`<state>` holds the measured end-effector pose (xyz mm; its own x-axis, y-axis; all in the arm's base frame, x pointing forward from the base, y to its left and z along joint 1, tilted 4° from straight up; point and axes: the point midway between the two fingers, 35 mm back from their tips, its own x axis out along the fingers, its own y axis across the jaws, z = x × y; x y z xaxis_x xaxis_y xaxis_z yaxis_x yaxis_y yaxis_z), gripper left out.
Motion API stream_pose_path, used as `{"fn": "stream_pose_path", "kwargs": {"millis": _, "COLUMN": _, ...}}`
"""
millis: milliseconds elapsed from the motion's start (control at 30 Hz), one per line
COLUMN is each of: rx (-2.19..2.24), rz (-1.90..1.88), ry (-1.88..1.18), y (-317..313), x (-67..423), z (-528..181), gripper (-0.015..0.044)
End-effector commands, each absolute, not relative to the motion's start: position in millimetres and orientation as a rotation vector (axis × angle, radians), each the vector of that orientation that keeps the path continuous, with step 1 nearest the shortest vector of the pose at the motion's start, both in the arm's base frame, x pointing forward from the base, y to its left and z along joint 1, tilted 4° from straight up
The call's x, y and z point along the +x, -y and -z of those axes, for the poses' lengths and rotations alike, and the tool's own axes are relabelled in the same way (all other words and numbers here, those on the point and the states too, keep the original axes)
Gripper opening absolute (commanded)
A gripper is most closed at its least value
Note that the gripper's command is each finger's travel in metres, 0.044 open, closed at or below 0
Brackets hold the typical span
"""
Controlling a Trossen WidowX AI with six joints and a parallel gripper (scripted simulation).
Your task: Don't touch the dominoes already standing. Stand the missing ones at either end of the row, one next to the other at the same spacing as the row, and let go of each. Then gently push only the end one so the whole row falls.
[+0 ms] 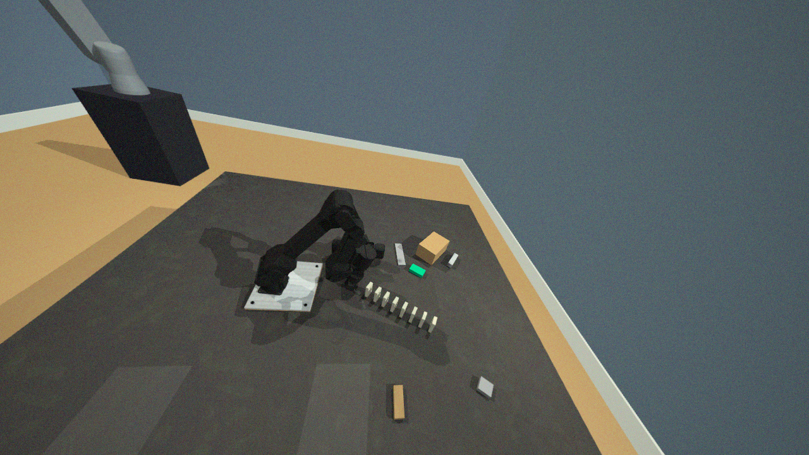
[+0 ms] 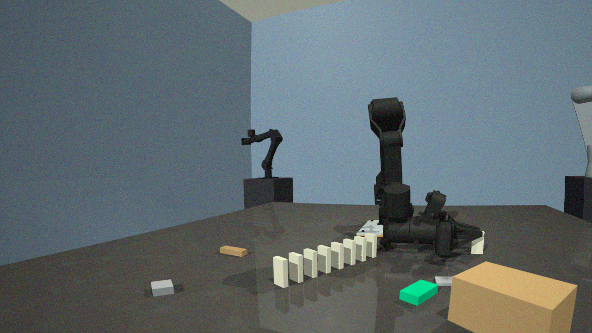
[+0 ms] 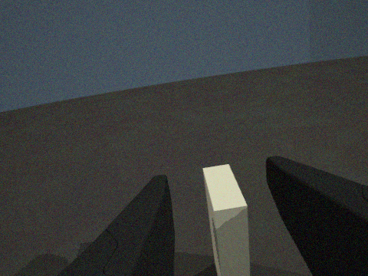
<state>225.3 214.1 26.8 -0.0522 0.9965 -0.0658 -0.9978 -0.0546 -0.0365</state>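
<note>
Several cream dominoes [image 1: 404, 308] [image 2: 323, 258] stand upright in an evenly spaced row in front of the arm. Another cream domino [image 2: 477, 245] [image 3: 231, 234] stands upright, well apart from the row, on the far side of the arm in the exterior view. It appears to rest on the table. My gripper [image 2: 480, 233] [image 3: 217, 177] is open around it, low over the table. The wrist view shows a gap on each side of the domino, between it and either finger. In the top view the arm hides this domino and the fingertips.
A tan box [image 1: 432, 248] [image 2: 496, 296], green block [image 1: 417, 270] [image 2: 418, 292], light strip [image 1: 399, 254] [image 2: 443, 281] and small white piece [image 1: 452, 260] lie beyond the row in the top view. A tan bar [image 1: 399, 402] [image 2: 233, 250] and grey block [image 1: 485, 387] [image 2: 162, 287] lie on its other side.
</note>
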Motion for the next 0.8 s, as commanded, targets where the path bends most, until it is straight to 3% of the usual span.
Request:
{"fn": "stream_pose_path", "kwargs": {"millis": 0, "rx": -0.077, "rz": -1.628, "ry": -0.024, "y": -213.9, "x": 224.1, "z": -26.2, "gripper": 0.0264}}
{"fn": "stream_pose_path", "kwargs": {"millis": 233, "rx": -0.077, "rz": -1.628, "ry": -0.024, "y": -214.0, "x": 224.3, "z": -27.4, "gripper": 0.0440}}
{"fn": "stream_pose_path", "kwargs": {"millis": 600, "rx": -0.074, "rz": -1.619, "ry": -0.036, "y": -218.7, "x": 226.2, "z": -76.1, "gripper": 0.0440}}
{"fn": "stream_pose_path", "kwargs": {"millis": 767, "rx": 0.097, "rz": -1.464, "ry": -0.425, "y": -251.3, "x": 268.7, "z": -61.2, "gripper": 0.0440}}
